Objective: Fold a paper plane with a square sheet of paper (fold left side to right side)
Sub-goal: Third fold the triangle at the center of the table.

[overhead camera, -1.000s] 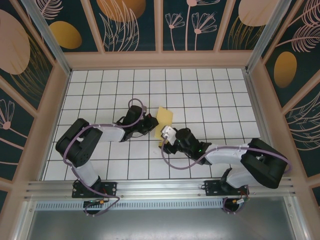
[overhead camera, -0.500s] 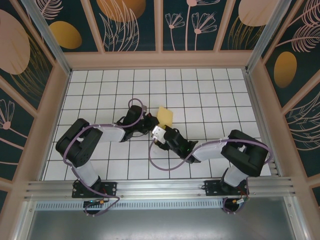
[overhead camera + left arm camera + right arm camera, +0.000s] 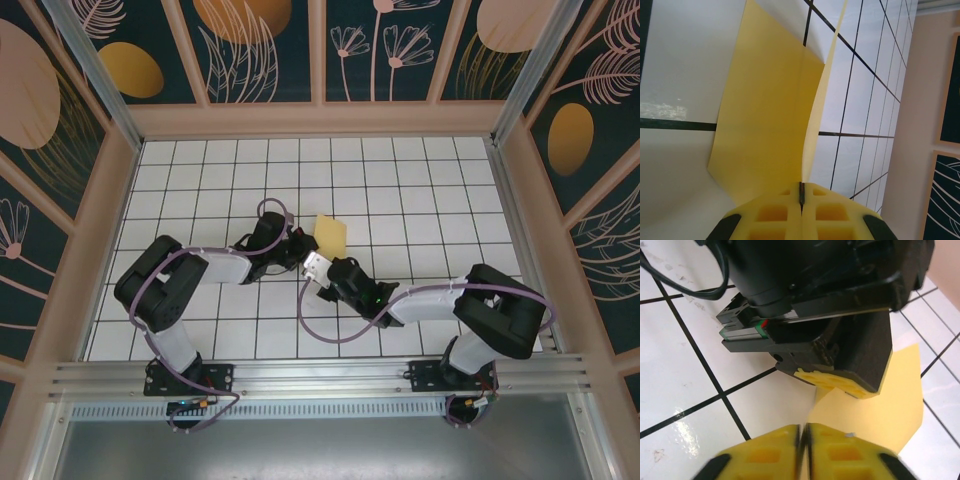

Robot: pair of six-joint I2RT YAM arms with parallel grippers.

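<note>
Square sheet of paper (image 3: 331, 235) stands partly lifted off the surface (image 3: 420, 190), its edge pinched in the left tool (image 3: 801, 197). The right tool (image 3: 803, 440) is pressed together on the paper just beside it. The left-to-right fold is already brought over; next, its crease must be pressed flat. The left wrist view shows the sheet curling ahead of the tool, where the overhead view shows a flat patch.
</note>
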